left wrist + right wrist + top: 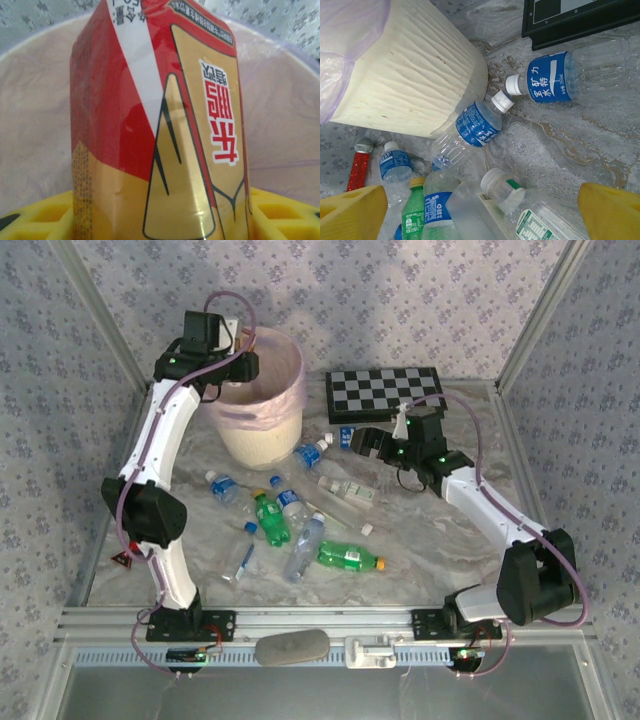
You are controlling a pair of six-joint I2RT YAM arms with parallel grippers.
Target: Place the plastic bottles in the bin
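Clear, green plastic bottles [270, 518] flat beside pink-lined bin [262, 435]; red-gold bottle [165, 125] over it

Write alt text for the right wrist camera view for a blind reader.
The open right gripper hangs over plastic bottles lying scattered on a marbled table, most of them clear with blue labels, plus a green bottle. A cream bin lined with a pink bag is at upper left, and a chessboard edge shows at upper right.

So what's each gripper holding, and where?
The left gripper is opening around the red-and-gold labelled bottle, fingers on its labelled body, above the bin. The right gripper is open, holding nothing.
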